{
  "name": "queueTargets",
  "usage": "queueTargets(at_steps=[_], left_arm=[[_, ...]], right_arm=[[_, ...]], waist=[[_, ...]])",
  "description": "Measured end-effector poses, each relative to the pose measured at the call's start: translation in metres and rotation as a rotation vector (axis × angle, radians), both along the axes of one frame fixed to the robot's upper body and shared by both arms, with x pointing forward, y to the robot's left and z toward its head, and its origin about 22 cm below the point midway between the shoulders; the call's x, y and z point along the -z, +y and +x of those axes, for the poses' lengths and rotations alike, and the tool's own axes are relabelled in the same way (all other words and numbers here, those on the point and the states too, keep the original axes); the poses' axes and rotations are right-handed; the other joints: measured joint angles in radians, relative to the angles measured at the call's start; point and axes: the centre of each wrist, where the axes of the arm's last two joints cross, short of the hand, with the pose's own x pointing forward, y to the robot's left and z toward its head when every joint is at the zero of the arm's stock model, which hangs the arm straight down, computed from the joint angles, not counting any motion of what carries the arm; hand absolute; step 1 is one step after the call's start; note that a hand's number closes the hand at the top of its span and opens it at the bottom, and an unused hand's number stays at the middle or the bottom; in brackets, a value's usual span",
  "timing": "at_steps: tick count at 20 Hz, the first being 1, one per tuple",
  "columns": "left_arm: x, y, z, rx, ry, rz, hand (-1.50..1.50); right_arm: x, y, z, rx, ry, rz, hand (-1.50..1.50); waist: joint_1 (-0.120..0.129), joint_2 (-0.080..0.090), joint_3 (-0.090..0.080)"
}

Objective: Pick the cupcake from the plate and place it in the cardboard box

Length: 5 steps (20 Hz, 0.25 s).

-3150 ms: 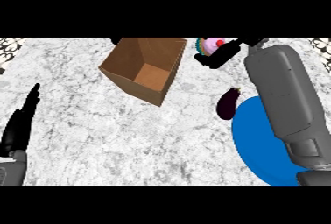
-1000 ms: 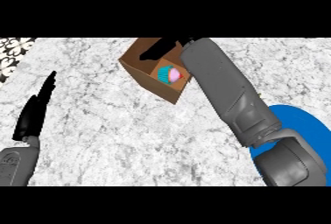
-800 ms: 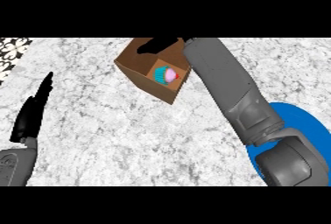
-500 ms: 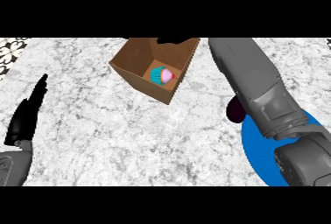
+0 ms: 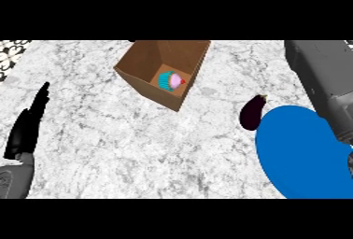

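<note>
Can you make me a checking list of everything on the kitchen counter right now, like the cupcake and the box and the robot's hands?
Surface: marble counter, grey-white veined.
Cupcake: lying inside the cardboard box, tipped on its side.
Plate: blue, nothing on its visible part, at the right.
Clutter: dark eggplant beside the plate's left edge.
Left hand: open, fingers straight, resting at the left edge.
Right hand: not in view; only its grey forearm shows.
Cables: nothing seen.
Surroundings: patterned strip at top left.
</note>
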Motion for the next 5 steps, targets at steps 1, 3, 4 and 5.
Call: queueTargets(at_steps=[1, 3, 4, 5], left_arm=[[-0.002, 0.002, -0.002, -0.001, 0.001, -0.002, 0.00], [-0.004, 0.002, 0.001, -0.001, -0.001, 0.003, 0.00], [-0.002, 0.000, 0.000, 0.003, -0.001, 0.001, 0.00], [0.000, -0.001, -0.002, -0.001, 0.001, 0.002, 0.00]], right_arm=[[0.000, -0.013, -0.001, 0.004, 0.000, -0.004, -1.50], [0.001, -0.035, -0.004, -0.003, 0.001, -0.015, -1.50], [0.002, -0.044, -0.006, -0.008, 0.005, -0.026, -1.50], [0.002, -0.056, -0.008, -0.013, 0.008, -0.041, -1.50]], waist=[[0.002, 0.000, 0.000], [0.002, 0.001, 0.001], [0.003, 0.001, 0.001], [0.002, 0.001, 0.001]])
